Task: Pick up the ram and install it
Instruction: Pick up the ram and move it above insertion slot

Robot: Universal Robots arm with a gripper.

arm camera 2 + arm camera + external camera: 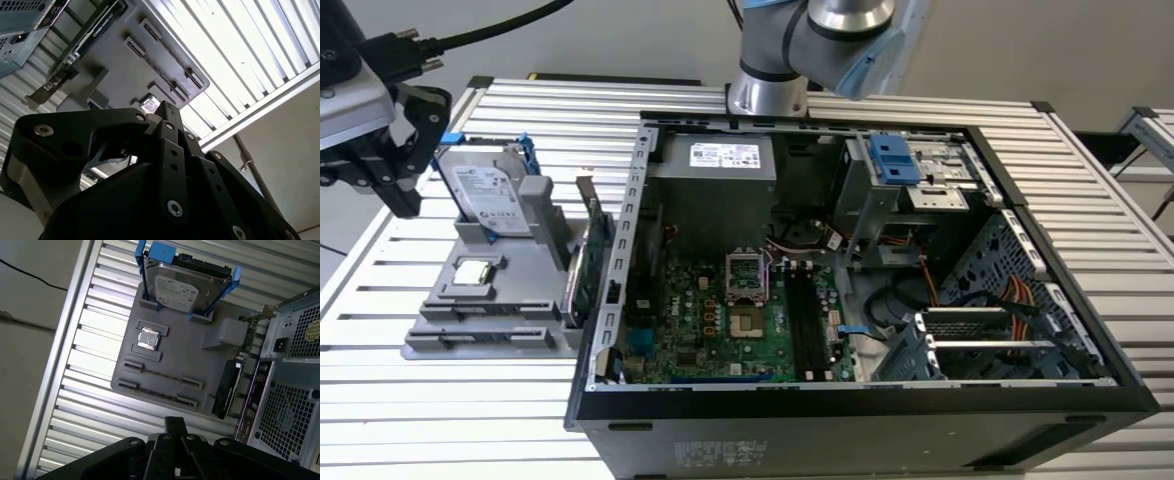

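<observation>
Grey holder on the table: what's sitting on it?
A hard drive standing upright, a silver chip, two thin strips on edge, likely the ram, and a green card at the holder's side. Whatever is under the drive is covered.

Ribbed metal table (547, 110), matt grey plastic holder (494, 335), shiny metal drive (491, 195), matt blk hand (175, 424).

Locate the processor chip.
The processor chip lies on the gray holder at the exterior view's left, outside the computer case, beside the upright hard drive.
</observation>
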